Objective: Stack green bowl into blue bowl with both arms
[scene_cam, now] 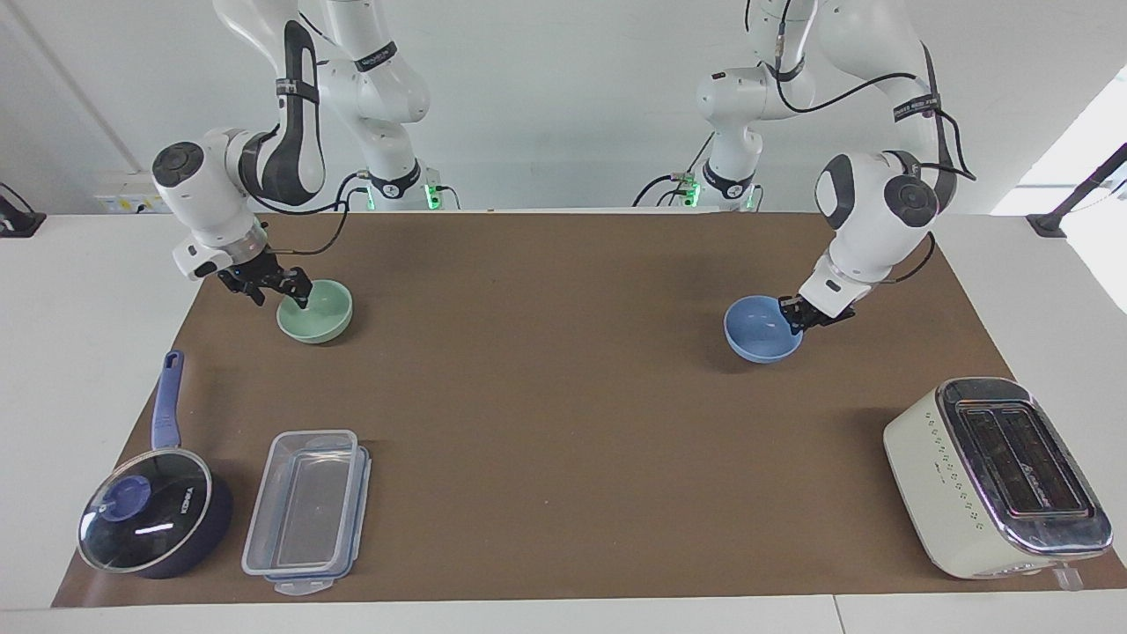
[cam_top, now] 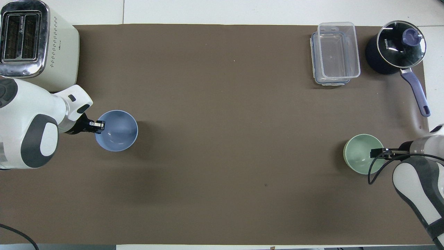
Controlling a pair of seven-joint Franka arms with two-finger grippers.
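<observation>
The left gripper point(scene_cam: 799, 314) is pinching the rim of the blue bowl point(scene_cam: 761, 328) and holding it just off the brown mat point(scene_cam: 563, 387), toward the left arm's end of the counter, near the toaster point(scene_cam: 995, 475) in that corner. The right gripper point(scene_cam: 275, 289) is closing on the rim of the green bowl point(scene_cam: 315, 310), which is sitting on the mat toward the right arm's end, nearer the robots than the saucepan point(scene_cam: 154, 519) and clear container point(scene_cam: 308, 509)

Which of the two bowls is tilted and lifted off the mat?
The blue bowl, held at its rim by the left gripper; the green bowl sits level on the mat.
</observation>
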